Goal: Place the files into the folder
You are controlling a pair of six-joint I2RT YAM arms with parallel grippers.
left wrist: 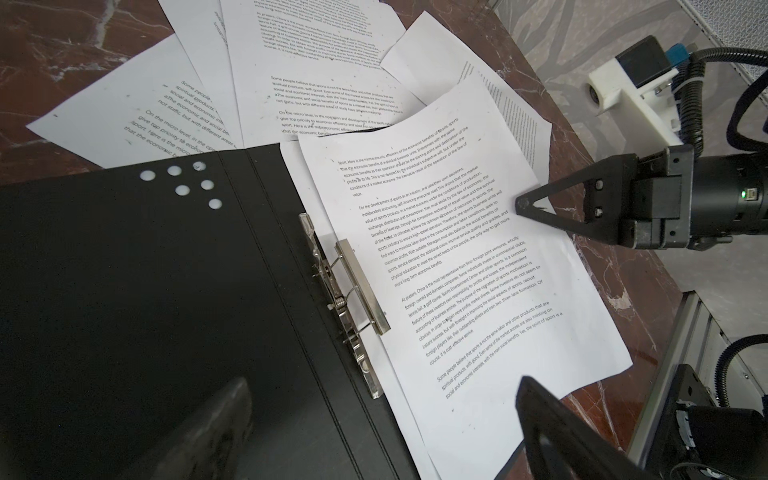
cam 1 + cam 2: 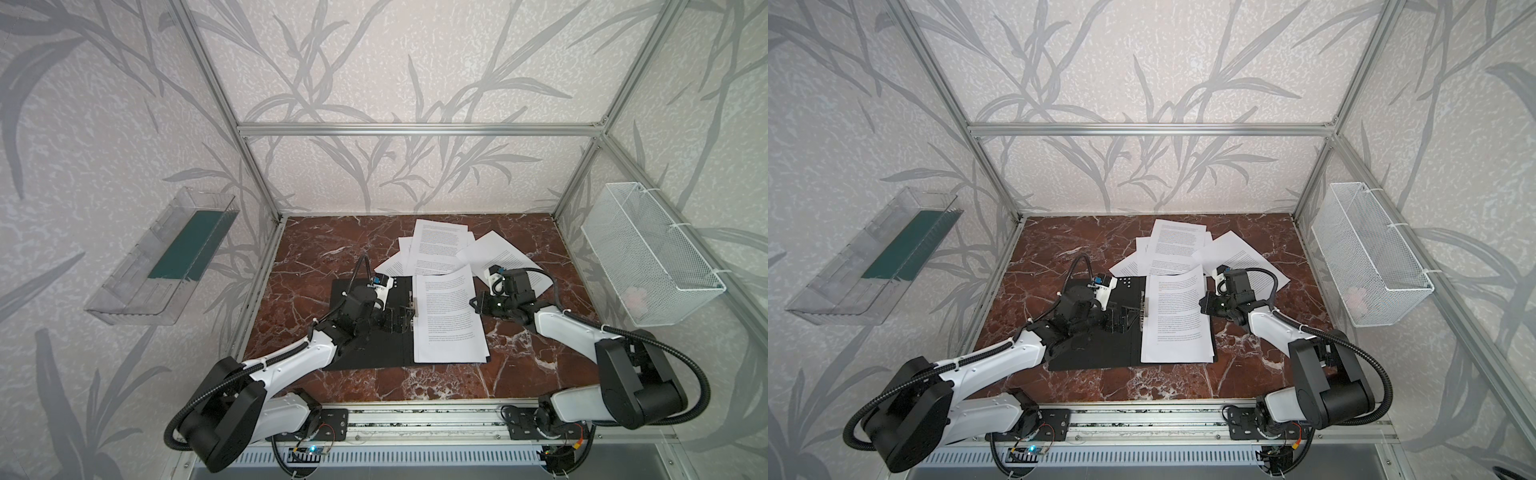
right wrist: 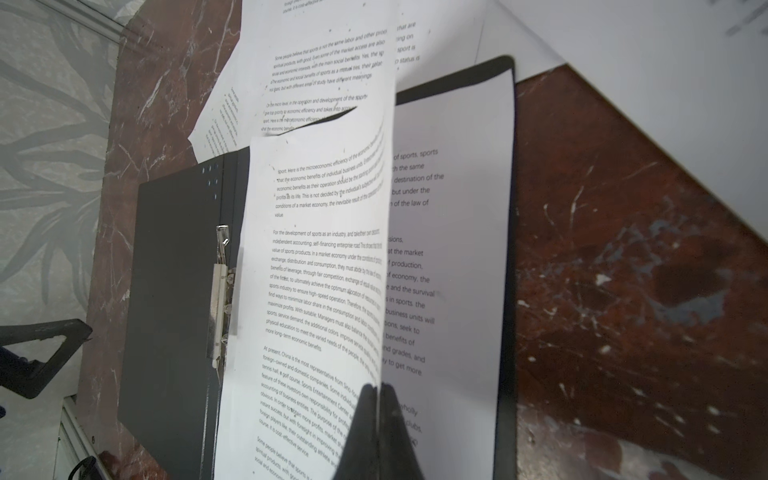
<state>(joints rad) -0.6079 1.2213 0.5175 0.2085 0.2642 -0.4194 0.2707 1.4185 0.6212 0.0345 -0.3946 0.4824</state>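
Note:
The folder (image 2: 374, 353) (image 2: 1100, 353) lies open on the table, black inside up, its metal spine clip (image 1: 357, 286) (image 3: 218, 311) in the middle. Files lie stacked on its right half. My right gripper (image 2: 473, 301) (image 3: 378, 388) is shut on the right edge of the top sheet (image 2: 446, 316) (image 1: 457, 270) and holds that edge lifted off the sheet below. My left gripper (image 2: 401, 322) (image 1: 380, 384) hovers open over the spine next to the clip, holding nothing. More loose files (image 2: 440, 245) (image 1: 311, 75) lie fanned out behind the folder.
The table top is red-brown marble (image 2: 311, 249) inside an aluminium frame. A white wire basket (image 2: 656, 253) hangs on the right wall. A clear plastic tray (image 2: 166, 257) holding a dark green item hangs on the left wall.

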